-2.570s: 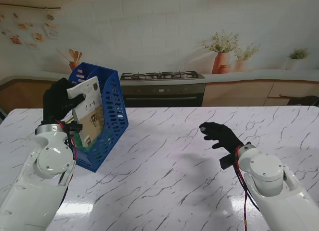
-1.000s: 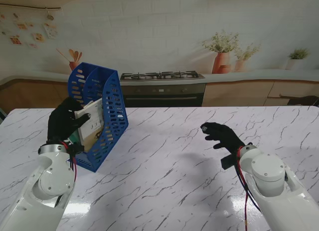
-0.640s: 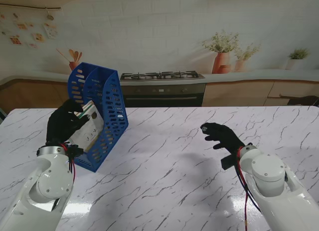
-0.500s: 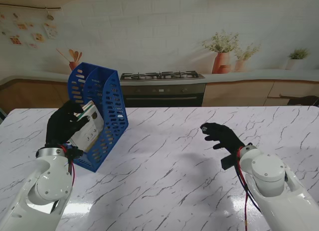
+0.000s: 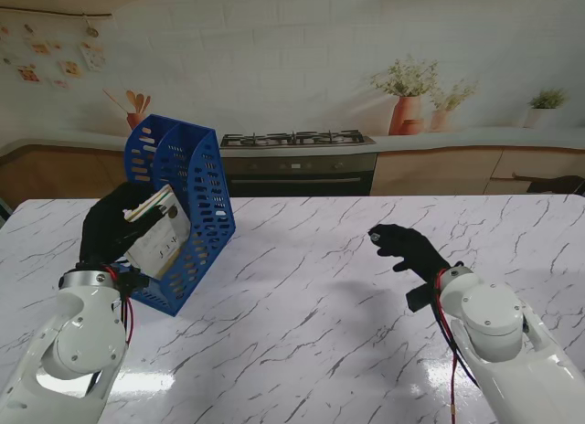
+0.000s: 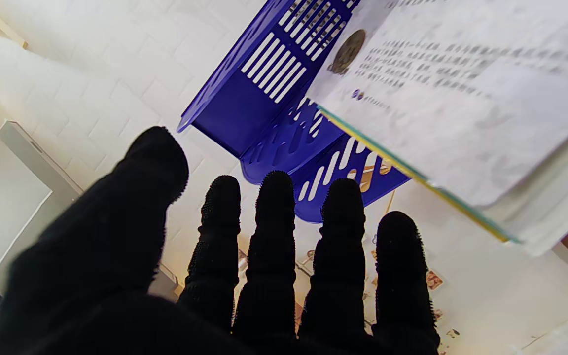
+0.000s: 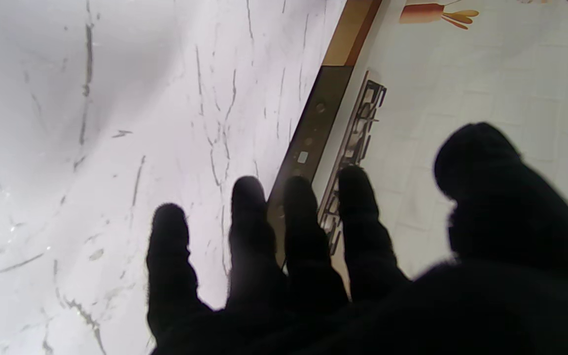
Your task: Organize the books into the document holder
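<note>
The black-gloved left hand (image 5: 108,230) was spread, fingers apart, beside the white paperback book (image 5: 160,241) leaning in the blue perforated plastic document holder (image 5: 203,191). The right hand (image 5: 407,248) hovered spread over the worktop (image 5: 311,314).

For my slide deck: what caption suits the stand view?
Left robot hand beside a book leaning in the blue holder; right robot hand idle.

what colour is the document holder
Blue, with slotted sides: the document holder shows best in the stand's view.
</note>
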Controlling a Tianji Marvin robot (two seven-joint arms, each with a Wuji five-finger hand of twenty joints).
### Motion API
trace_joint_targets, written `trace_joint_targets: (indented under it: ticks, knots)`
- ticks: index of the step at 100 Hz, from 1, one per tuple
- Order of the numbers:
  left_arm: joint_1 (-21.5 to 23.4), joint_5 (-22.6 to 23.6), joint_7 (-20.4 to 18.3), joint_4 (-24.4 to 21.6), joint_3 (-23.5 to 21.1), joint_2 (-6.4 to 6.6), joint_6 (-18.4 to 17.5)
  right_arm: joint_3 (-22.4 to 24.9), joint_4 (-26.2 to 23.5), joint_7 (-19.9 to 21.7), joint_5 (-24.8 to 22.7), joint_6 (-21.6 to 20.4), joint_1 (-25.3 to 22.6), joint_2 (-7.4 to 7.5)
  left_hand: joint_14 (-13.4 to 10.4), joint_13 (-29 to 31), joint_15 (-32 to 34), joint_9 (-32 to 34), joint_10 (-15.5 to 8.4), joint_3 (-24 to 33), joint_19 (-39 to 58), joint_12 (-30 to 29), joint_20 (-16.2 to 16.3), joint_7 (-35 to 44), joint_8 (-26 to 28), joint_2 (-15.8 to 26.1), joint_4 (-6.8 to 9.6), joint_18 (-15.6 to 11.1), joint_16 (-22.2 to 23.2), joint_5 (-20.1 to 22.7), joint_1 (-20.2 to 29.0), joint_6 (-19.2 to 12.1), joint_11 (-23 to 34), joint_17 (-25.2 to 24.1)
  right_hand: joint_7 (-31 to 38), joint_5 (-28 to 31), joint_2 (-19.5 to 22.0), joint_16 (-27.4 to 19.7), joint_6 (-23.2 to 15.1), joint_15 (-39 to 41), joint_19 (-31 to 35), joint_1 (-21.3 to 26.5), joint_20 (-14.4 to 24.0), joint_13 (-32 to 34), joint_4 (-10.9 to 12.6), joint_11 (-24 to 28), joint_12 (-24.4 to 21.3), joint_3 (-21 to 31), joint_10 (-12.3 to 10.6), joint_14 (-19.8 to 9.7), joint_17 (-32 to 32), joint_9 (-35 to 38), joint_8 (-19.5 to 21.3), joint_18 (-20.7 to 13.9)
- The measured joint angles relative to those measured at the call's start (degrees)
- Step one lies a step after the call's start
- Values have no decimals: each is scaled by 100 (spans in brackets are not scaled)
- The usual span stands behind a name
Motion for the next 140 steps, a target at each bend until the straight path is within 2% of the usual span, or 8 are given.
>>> trace_joint_targets:
  ticks: [24, 41, 60, 72, 91, 111, 124, 140]
  knots:
    - [14, 170, -171, -426, -16, 52, -1, 35, -97, -29, -79, -83, -61, 8, -3, -142, -261, -143, 16, -306, -507, -18, -126, -348, -64, 137, 1, -33, -163, -12, 0, 5, -175, -125, 0, 1, 0, 0, 0, 0, -61, 0, -7, 0, 0, 62, 88, -28, -1, -6, 0, 1, 0, 0]
    - [2, 241, -190, -698, 103, 88, -85, 56, -177, -55, -83, -140, -103, 12, -8, -142, -312, -208, 75, -592, -629, -21, -305, -605, -128, 137, 1, -233, -287, -15, -58, 6, -244, 23, 0, 1, 0, 0, 0, 0, -68, 0, -18, 0, 0, 62, 95, -29, -1, -6, -1, 1, 0, 1]
    - [-119, -201, -430, -887, 414, 126, -255, 114, -304, -83, -168, -220, -189, 15, -9, -140, -312, -208, 76, -847, -630, -22, -379, -769, -138, 137, 1, -298, -363, -17, -58, 9, -256, 117, -6, 129, 0, 0, 0, 0, -71, 0, -46, 0, 0, 63, 154, -29, -1, -6, -2, 12, 0, 2]
    - [-302, -222, -495, -880, 665, 135, -390, 203, -476, -101, -194, -222, -306, 17, -9, -140, -312, -208, 76, -912, -630, -22, -412, -847, -202, 138, 2, -303, -365, -17, -58, 12, -266, 146, -7, 129, 0, 0, 0, 0, -72, 0, -47, 0, 0, 64, 159, -29, -1, -6, -2, 26, 0, 4]
    - [-691, -459, -605, -684, 1117, 141, -707, 260, -640, -154, -208, -308, -430, 28, -4, -139, -277, -208, 76, -1086, -631, -22, -426, -910, -202, 276, 2, -306, -361, -17, -57, 21, -266, 339, -7, 130, 0, 0, 0, 0, -72, 0, -47, 10, 0, 82, 177, -29, -4, -6, -2, 92, 0, 7]
    - [-1129, -817, -718, -242, 1672, 136, -960, 313, -757, -184, -245, -400, -527, 33, 7, -88, 87, -203, 88, -1362, -151, -22, -278, -920, -203, 416, 2, -236, -62, -15, -52, 138, -266, 884, -7, 132, 0, 0, 0, 0, -72, 0, -47, 23, 0, 82, 231, -29, -7, -6, -2, 92, 0, 11]
    - [-1357, -1312, -755, 63, 1983, 105, -1188, 323, -808, -183, -242, -466, -577, 38, 142, 27, 166, -203, 131, -1421, -108, -9, -226, -920, -203, 433, 2, -175, 7, -15, -52, 141, -266, 918, -7, 135, 0, 0, 0, 0, -70, 0, -47, 87, 0, 82, 234, -69, -8, -6, 8, 92, 0, 15]
    - [-1601, -1315, -931, 425, 2276, 65, -1312, 323, -809, -201, -236, -546, -585, 39, 143, 27, 167, -203, 132, -1423, -86, -9, -215, -914, -203, 480, 3, -169, 7, -14, -50, 142, -266, 919, -7, 138, 0, 0, 0, 0, -69, 0, -50, 86, 0, 84, 235, -86, -9, -6, 8, 92, 0, 17]
